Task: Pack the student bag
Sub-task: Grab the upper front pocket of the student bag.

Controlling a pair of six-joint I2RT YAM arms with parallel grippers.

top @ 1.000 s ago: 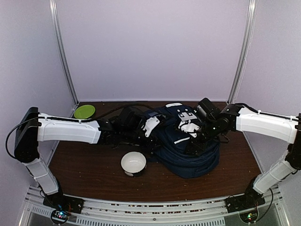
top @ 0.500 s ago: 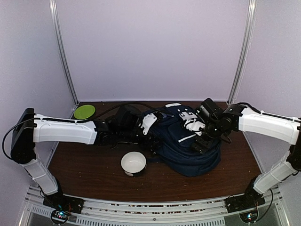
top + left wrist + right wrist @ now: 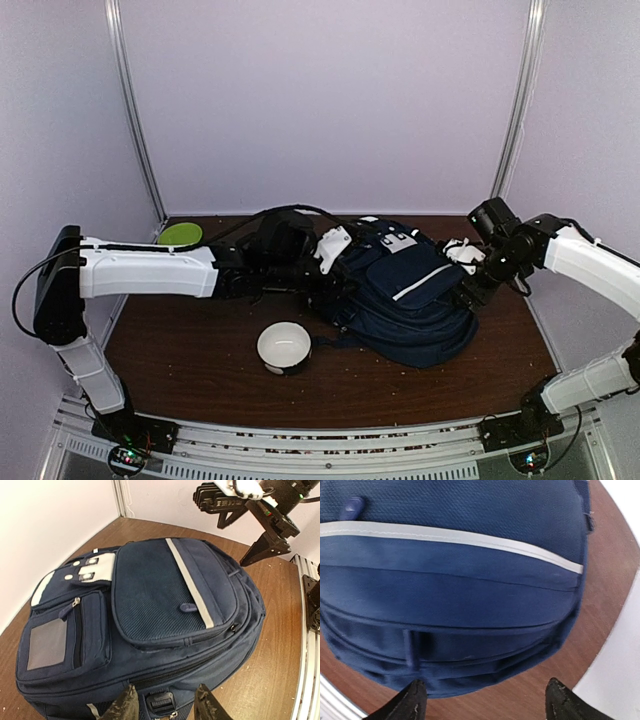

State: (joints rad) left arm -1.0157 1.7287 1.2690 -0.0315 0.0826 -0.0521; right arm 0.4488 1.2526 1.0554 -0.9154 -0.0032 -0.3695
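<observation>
As the bag (image 3: 405,300) lies flat on the table (image 3: 200,370), long axis running from back left to front right, its left side edge is straddled by the left gripper (image 3: 165,707), half closed, grip unclear. Its base is faced by the right gripper (image 3: 487,700), spread wide and empty.

right arm (image 3: 590,262): a second ago I had it stretched across the student bag (image 3: 400,325); I have drawn it back toward the back right corner.
right gripper (image 3: 484,702): was down on the bag's front; now off it, just beside its right edge, jaws apart on nothing.
front pocket (image 3: 400,262): uncovered; its white stripe (image 3: 415,284) now shows whole.
left gripper (image 3: 165,707): shifted slightly toward the back wall, the bag's left side with it.
green plate (image 3: 178,233): more of it hidden by my left arm (image 3: 150,272).
</observation>
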